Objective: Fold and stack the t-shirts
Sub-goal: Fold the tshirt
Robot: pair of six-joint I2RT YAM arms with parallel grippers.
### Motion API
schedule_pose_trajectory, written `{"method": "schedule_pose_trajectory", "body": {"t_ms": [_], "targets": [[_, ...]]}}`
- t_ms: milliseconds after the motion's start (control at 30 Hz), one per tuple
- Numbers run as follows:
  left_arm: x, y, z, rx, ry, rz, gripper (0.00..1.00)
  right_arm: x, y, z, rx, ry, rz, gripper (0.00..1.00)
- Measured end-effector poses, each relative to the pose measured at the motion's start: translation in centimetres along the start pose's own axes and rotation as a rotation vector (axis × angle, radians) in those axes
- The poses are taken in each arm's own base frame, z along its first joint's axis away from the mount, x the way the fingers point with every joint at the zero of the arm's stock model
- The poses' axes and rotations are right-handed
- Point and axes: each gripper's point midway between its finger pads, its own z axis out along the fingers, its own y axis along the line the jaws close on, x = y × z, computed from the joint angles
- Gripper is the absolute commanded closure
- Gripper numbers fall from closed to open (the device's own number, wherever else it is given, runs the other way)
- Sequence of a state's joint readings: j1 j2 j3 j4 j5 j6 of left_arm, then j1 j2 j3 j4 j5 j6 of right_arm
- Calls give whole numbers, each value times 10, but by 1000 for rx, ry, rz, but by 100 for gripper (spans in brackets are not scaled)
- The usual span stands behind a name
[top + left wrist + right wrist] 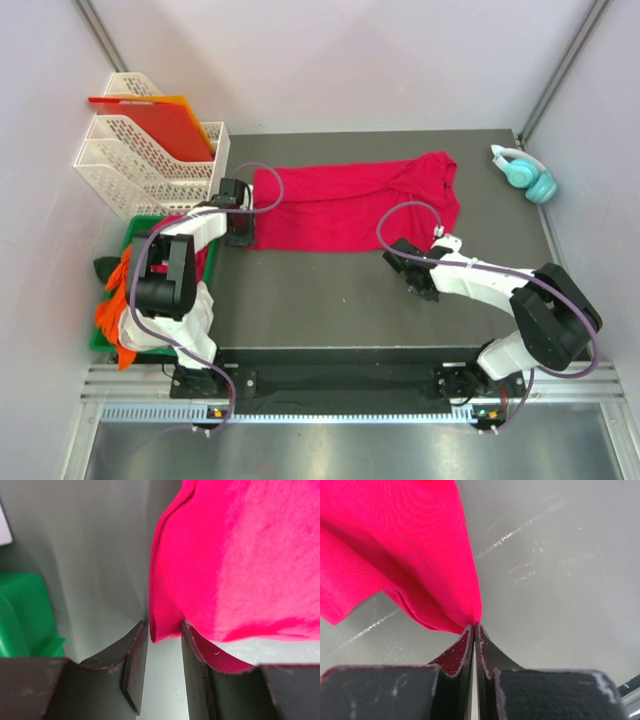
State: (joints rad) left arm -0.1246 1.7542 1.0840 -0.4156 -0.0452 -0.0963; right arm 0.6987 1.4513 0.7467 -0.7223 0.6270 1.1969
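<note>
A crimson-red t-shirt (pixel 345 205) lies spread across the far half of the dark table (pixel 320 300). My left gripper (pixel 240 237) is at its left edge. In the left wrist view this gripper (pixel 165 630) stands open, and the shirt's folded edge (pixel 235 555) reaches in between the fingertips. My right gripper (pixel 392 252) is at the shirt's near right corner. The right wrist view shows it (pixel 476 626) shut, with the cloth (pixel 400 545) drawn to a point and pinched at the tips. More t-shirts, orange (pixel 113 305) and white (pixel 198 303), sit heaped in the green bin.
The green bin (pixel 143 224) stands off the table's left side, partly behind the left arm. White mesh racks (pixel 150 165) at the back left hold a red-orange plastic sheet (pixel 165 125). Teal headphones (pixel 526 172) lie at the back right corner.
</note>
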Motion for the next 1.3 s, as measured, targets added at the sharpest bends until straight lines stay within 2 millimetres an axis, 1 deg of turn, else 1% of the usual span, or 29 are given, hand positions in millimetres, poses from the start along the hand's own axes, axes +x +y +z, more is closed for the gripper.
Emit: {"method": "schedule_pose_trajectory", "body": {"t_ms": [33,133,233,267,300,333,567,700,867,933,1033,1133,1300], "targets": [[2,0,3,0,8,0,62,0,0,0,0,0,0,100],[-3,0,4,-1,-1,-6,62,0,0,0,0,0,0,100],[-3,1,5,2,1,-15,71,0,0,0,0,0,0,100],[-3,1,5,7,1,-15,85,0,0,0,-1,0,0,100],[-3,0,5,10,1,-16,95,0,0,0,0,0,0,100],[-3,0,5,11,1,-23,100,0,0,0,1,0,-1,100],[-3,0,4,22,0,-20,100,-1,0,0,7,-2,-3,100],[1,3,-8,21,-5,-22,100,-5,-3,-3,18,-14,-2,100],[-9,7,-34,22,-67,-12,100,-23,-14,-18,18,-71,22,100],[-14,9,-44,20,-98,-13,100,-34,-14,-26,11,-99,33,100],[-18,13,-53,17,-123,-15,100,-48,-14,-36,1,-137,51,100],[-14,16,-54,14,-117,-15,100,-54,-18,-41,10,-156,51,100],[6,17,-49,10,-63,-8,100,-62,-33,-48,38,-186,44,100]]}}
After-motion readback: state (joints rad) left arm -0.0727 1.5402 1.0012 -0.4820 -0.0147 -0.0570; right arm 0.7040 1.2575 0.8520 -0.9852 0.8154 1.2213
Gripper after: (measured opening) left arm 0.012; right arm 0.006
